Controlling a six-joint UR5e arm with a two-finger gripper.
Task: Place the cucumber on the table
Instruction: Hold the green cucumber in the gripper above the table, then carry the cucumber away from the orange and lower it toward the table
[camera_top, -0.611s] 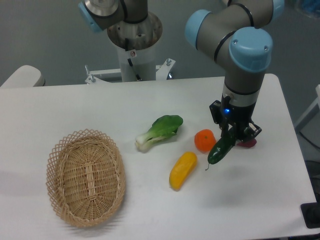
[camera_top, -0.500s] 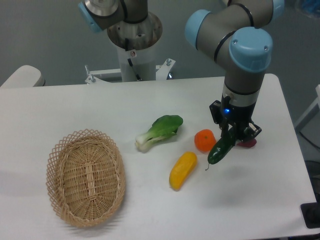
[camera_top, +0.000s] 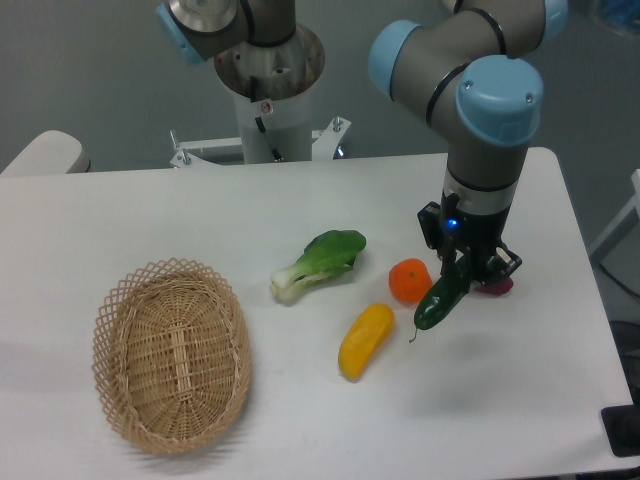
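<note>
Item: cucumber (camera_top: 439, 299), dark green, glossy, tilted with its thin stem tip low and to the left; upper end gripped in the claw (camera_top: 467, 267), lower end well above the tabletop (camera_top: 300, 200).

Surroundings, placed from the cucumber:
- Orange round fruit (camera_top: 409, 281), just beside it on the left, near or touching; the nearest obstruction.
- Yellow oblong vegetable (camera_top: 365, 340), lower left, near the stem tip but apart from it.
- Bok choy (camera_top: 318, 263), green leaf and white base, farther left, beyond the orange fruit.
- Dark red object (camera_top: 494, 285), just to the right, mostly hidden behind the claw (kind not clear).
- Oval wicker basket (camera_top: 172, 354), well apart on the far left.
- Bare white surface below and to the right.

Arm (camera_top: 484, 120): grey links with light-blue joint caps, reaching from the pedestal (camera_top: 270, 95) at the rear edge across to the right; the wrist points straight down above the cucumber, a small blue light showing on it.

Claw: fingers drawn in narrow, clamped on the cucumber's upper end.
</note>
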